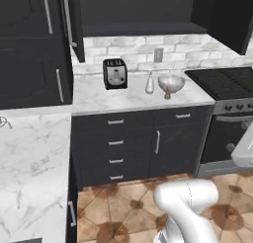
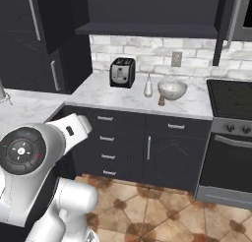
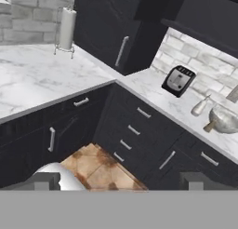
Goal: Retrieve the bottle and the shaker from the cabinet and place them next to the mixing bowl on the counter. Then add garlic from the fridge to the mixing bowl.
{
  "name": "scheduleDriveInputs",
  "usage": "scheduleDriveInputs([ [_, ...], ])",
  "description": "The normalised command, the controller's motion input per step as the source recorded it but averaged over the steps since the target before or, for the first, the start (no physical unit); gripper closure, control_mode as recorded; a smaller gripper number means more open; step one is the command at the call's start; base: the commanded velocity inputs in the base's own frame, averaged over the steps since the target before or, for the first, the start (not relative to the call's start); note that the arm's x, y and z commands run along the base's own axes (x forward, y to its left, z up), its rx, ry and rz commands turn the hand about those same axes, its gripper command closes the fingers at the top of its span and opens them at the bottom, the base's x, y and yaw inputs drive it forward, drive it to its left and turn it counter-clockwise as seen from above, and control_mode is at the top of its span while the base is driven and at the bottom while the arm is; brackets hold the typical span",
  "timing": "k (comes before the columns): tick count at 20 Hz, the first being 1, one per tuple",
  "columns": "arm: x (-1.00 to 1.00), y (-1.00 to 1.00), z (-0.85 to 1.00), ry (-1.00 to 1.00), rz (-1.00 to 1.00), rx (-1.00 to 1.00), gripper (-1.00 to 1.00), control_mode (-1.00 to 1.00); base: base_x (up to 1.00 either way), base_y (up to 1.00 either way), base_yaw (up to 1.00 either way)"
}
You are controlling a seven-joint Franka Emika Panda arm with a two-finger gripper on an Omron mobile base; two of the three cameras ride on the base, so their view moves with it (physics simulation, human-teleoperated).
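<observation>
Bottle between toaster and mixing bowl

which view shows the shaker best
The right base view: the shaker stands clear in front of the mixing bowl. The left base view has it partly against the bowl; the hand view shows it small and tilted.

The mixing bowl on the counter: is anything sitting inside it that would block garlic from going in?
Nothing visible does. The mixing bowl looks empty inside; the bottle and shaker stand beside it on the counter.
</observation>
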Motion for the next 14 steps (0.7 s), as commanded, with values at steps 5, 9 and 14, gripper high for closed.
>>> scheduleDriveInputs([
  [5,0.0,0.0,0.0,0.0,0.0,0.0,-1.0,1.0,-0.79,-0.17,0.0],
  [9,0.0,0.0,0.0,0.0,0.0,0.0,-1.0,1.0,-0.69,-0.28,0.0],
  [14,0.0,0.0,0.0,0.0,0.0,0.0,-1.0,1.0,-0.54,-0.5,-0.04],
])
